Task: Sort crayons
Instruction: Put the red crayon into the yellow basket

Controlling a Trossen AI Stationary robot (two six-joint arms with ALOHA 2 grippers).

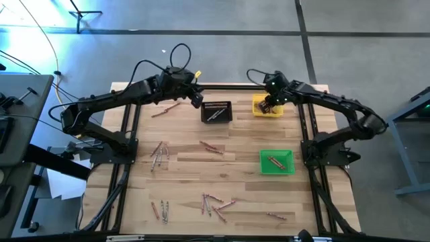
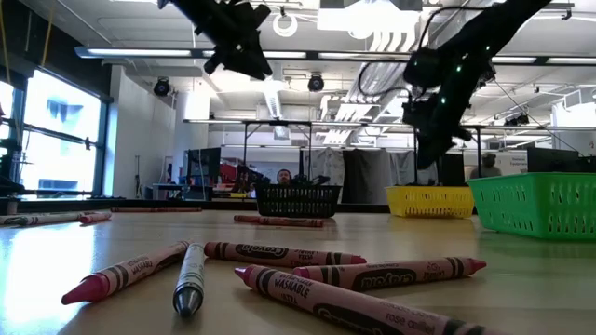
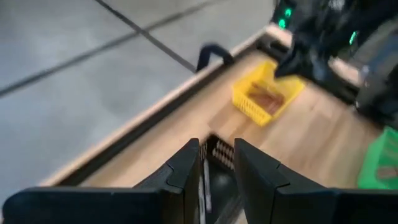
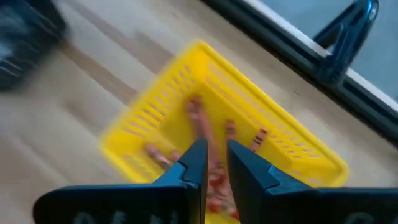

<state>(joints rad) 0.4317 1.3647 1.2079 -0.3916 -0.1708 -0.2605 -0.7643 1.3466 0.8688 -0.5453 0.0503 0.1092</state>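
Several reddish-pink, orange-brown and grey crayons lie flat on the wooden table: near the left edge [image 1: 159,153], at the centre [image 1: 211,147], and along the near edge [image 1: 215,203]. My left gripper [image 1: 197,99] hovers just left of the black bin [image 1: 216,111], fingers a little apart and empty; two grey crayons lie in that bin. My right gripper [image 1: 267,104] hovers over the yellow bin [image 4: 186,74], fingers a little apart with nothing between them. Orange-brown crayons [image 4: 198,118] lie on the bin's floor. The green bin [image 1: 277,162] holds a crayon.
The three bins stand on the table's far and right part: black at far centre, yellow [image 1: 267,107] to its right, green nearer on the right. A loose crayon [image 1: 165,109] lies far left. Black frame rails [image 1: 127,134] run along both sides. Bare wood lies between the crayon groups.
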